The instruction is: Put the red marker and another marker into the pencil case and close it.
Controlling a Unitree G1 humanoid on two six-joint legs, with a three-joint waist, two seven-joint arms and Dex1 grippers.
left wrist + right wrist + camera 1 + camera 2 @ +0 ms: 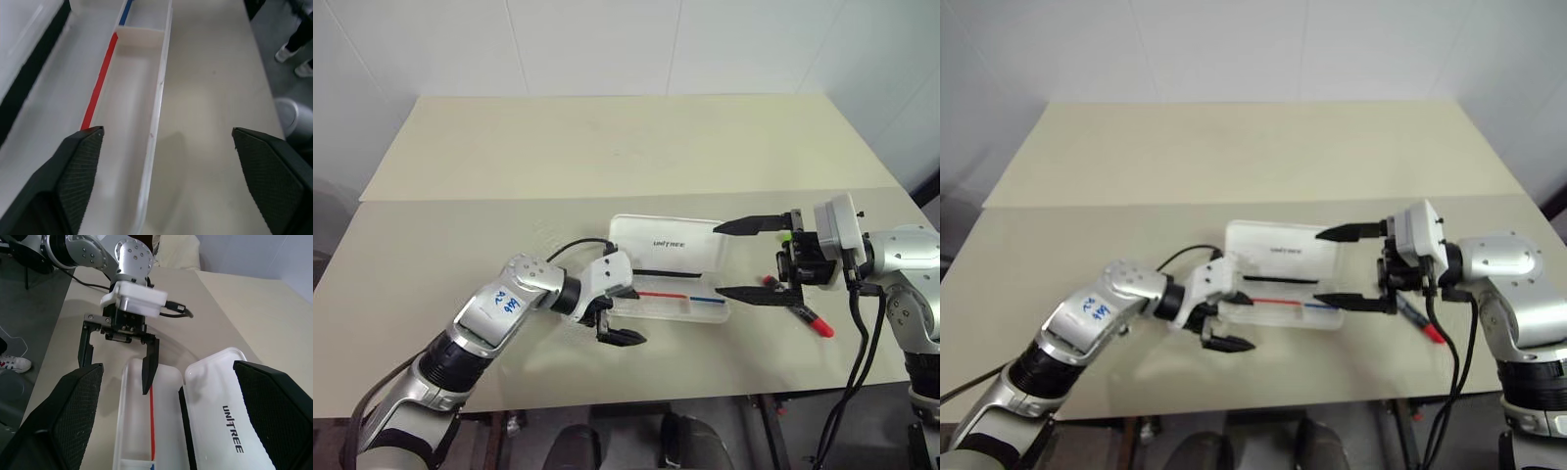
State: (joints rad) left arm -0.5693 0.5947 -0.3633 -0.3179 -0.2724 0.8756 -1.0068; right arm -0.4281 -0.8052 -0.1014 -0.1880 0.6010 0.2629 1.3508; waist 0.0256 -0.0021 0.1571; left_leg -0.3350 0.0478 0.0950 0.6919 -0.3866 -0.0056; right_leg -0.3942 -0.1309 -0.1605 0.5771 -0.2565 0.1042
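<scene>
The white pencil case lies open mid-table, its lid (671,243) flat toward the far side and its tray (683,305) nearer, showing a red and a blue stripe inside. My left gripper (619,315) is open at the tray's left end, straddling its front wall (155,112), with one finger (73,176) over the tray and the other over the table. My right gripper (746,259) hangs open above the case's right end. The red marker (811,319) lies on the table right of the case, under the right hand. A lime-green marker tip (786,236) peeks out behind that hand.
The cream table (607,157) stretches bare beyond the case to the far edge. The front edge runs close below my left gripper. A black cable (570,247) loops from the left wrist beside the lid's left end.
</scene>
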